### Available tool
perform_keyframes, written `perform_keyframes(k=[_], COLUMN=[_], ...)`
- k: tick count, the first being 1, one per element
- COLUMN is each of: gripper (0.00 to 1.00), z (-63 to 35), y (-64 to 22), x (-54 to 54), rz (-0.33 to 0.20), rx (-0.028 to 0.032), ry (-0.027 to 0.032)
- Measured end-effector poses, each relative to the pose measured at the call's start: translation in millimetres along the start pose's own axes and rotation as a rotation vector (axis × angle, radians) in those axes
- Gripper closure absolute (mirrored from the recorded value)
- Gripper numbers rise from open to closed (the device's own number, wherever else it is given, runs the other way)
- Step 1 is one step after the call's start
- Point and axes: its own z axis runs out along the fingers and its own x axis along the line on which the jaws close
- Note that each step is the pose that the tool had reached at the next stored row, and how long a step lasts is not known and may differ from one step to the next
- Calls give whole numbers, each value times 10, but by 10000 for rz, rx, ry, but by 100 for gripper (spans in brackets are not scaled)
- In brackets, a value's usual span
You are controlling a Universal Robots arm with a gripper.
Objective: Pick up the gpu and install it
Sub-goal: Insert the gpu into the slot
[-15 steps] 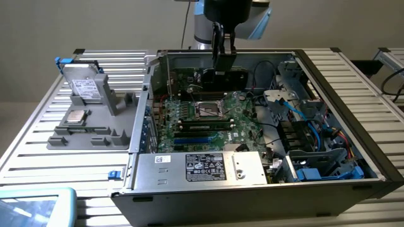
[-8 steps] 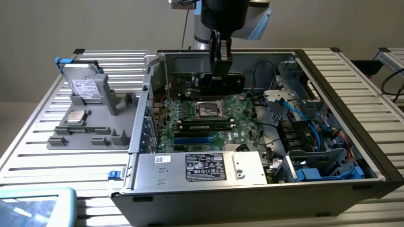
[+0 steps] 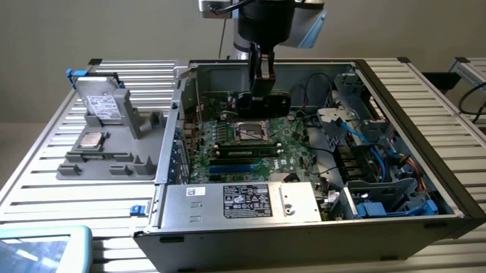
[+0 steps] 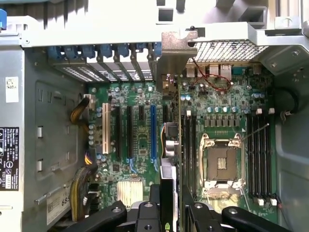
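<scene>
1. Black-faced and upright, the gpu hung inside the open computer case, pinched from above by the gripper, whose jaws were pressed against its two faces
2. Picking up therefore counted as done: the card was up in the grip over the motherboard, well apart from the grey holder at the exterior view's left
3. In the wrist view the card ran edge-on, just beside the blue slot and between it and the CPU socket, with its silver bracket up near the rear slot openings of the case
4. Installing looked unfinished: whether the card's lower edge touched any slot could not be told, and the grip was not yet released
</scene>
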Motion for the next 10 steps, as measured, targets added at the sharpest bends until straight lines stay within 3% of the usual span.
perform_keyframes(k=[10], gripper=[73], z=[143], y=[69], x=[50], rz=[-14], rx=[-23], ry=[13])
